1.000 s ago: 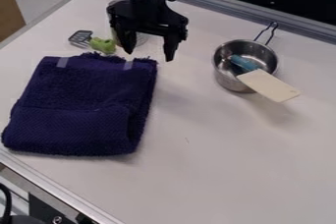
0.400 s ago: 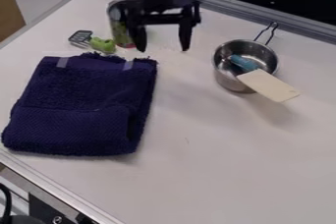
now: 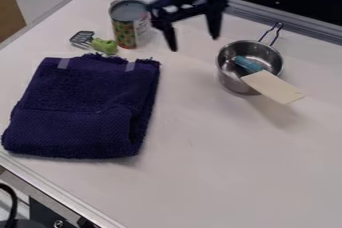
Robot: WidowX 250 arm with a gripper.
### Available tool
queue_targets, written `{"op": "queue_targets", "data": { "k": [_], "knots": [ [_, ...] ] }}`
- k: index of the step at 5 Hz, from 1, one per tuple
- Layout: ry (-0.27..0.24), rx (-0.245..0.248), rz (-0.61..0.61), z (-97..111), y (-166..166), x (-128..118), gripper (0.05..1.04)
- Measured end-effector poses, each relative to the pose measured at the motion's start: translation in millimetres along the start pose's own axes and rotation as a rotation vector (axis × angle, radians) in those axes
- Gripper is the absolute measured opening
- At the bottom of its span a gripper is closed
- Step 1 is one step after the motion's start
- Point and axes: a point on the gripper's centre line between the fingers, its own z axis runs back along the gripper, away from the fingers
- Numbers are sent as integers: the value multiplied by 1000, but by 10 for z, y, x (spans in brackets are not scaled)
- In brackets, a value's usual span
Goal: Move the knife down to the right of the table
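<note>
The black gripper [image 3: 194, 45] hangs open over the back middle of the table, to the left of the metal pot, with nothing between its fingers. The knife [image 3: 274, 87] has a broad cream blade and a blue handle. Its handle lies inside the pot [image 3: 231, 78], while the blade leans over the front right rim and sticks out above the white table [image 3: 220, 172].
A folded dark blue towel [image 3: 80, 107] covers the table's left part. Behind it are a green-handled spatula [image 3: 104, 46] and an upright can [image 3: 128, 26]. The pot's wire handle points to the back, near the metal table edge.
The gripper has moved right, away from the can and closer to the pot, and has turned somewhat. The can has come into clear view. Knife, pot and towel have stayed in place.
</note>
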Motion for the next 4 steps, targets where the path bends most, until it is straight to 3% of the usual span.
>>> {"op": "queue_targets", "data": {
  "k": [1,2,3,4],
  "knots": [
    [24,-59,69,-126,-296,-103,999],
    [17,-58,180,-323,-485,-59,999],
    [-20,-71,245,-394,-615,5,999],
    [-16,-79,302,-465,-641,82,999]
  ]
}}
